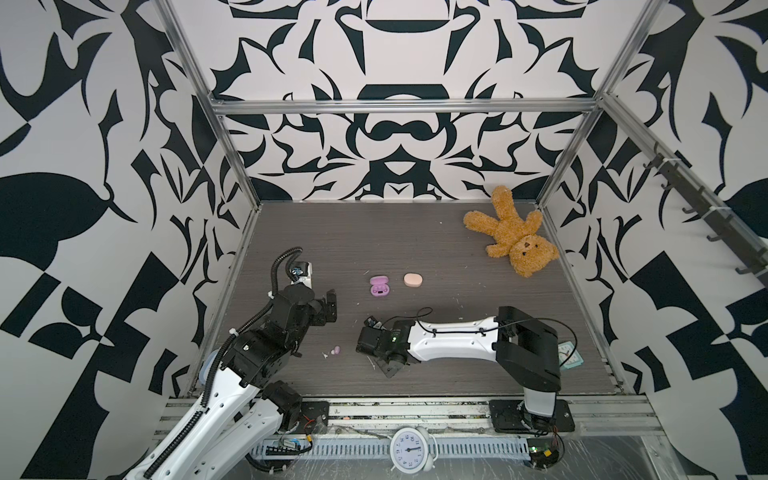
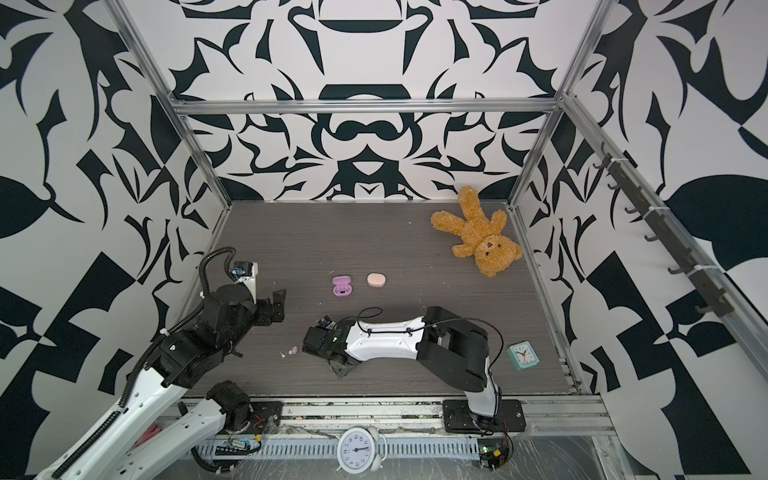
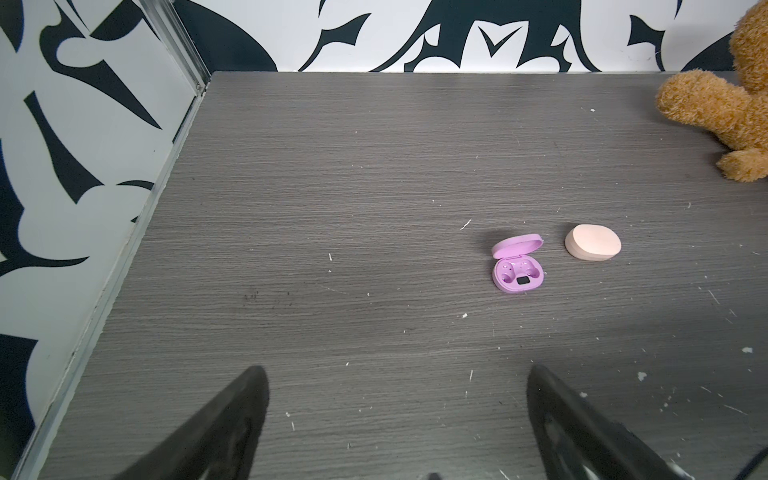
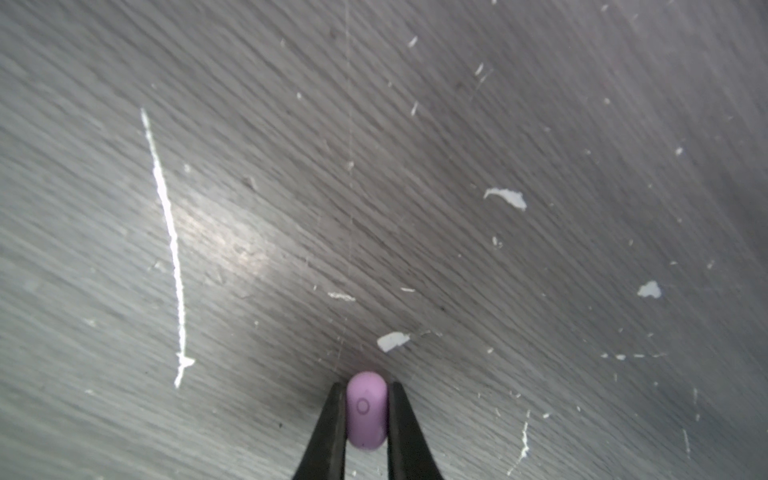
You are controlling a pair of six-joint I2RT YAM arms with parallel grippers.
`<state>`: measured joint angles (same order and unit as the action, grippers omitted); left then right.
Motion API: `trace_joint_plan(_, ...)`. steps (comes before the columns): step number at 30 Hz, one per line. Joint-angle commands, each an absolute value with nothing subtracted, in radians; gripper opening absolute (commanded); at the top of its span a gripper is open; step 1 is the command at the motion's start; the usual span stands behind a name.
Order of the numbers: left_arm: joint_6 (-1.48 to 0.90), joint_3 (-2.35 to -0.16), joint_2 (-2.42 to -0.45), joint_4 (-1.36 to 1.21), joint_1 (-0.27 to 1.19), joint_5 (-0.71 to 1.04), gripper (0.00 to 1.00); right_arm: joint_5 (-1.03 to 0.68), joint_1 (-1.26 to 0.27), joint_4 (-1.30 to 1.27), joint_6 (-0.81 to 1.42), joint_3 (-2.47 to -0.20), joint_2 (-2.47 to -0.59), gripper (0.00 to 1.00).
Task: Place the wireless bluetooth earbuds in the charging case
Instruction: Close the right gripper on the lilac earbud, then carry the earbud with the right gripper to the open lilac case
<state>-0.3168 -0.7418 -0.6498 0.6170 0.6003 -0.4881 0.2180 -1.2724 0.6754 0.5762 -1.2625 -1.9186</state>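
In both top views the right hand (image 1: 388, 366) (image 2: 343, 368) is down at the near middle of the worktop (image 1: 436, 232), fingers pointing at the surface. From above I cannot tell what is in it. A loose lilac earbud (image 1: 336, 350) lies just left of that hand, between the two arms and not touching either. The open lilac charging case (image 1: 379, 286) sits farther back, well apart from both hands. A closed peach case (image 1: 413, 279) is just right of it. The left hand (image 1: 330, 306) hangs at the left.

In the left wrist view the left hand's fingers (image 3: 245, 415) stand wide apart over bare worktop, holding nothing. Both cases lie well beyond them, and a teddy bear (image 3: 723, 112) is at the far right.

In the right wrist view the right hand is clamped on a lilac earbud (image 4: 365, 411), pinched by its sides between the black fingertips. It is close over the worktop, but I cannot tell whether it touches. White scraps (image 4: 392, 340) lie scattered nearby.
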Motion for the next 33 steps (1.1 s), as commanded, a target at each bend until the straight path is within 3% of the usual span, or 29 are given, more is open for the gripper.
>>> trace_joint_plan(1,-0.32,-0.726,-0.647,0.604,0.597,-0.477,0.99,0.246,-1.27,0.701,0.544,-1.3,-1.855,0.15)
trace_joint_plan(10,-0.316,-0.724,-0.65,0.604,0.597,-0.459,0.99,0.203,-1.146,0.608,0.409,-1.335,-1.782,0.14)
trace_joint_plan(14,-0.313,-0.725,-0.651,0.604,0.597,-0.451,0.99,0.096,-1.054,0.51,0.334,-1.349,-1.772,0.14)
trace_joint_plan(20,-0.31,-0.721,-0.648,0.603,0.598,-0.444,0.99,-0.03,-0.922,0.419,0.268,-1.404,-1.815,0.13)
trace_joint_plan(33,-0.308,-0.721,-0.647,0.604,0.597,-0.439,0.99,-0.044,-0.842,0.417,0.118,-1.544,-1.984,0.12)
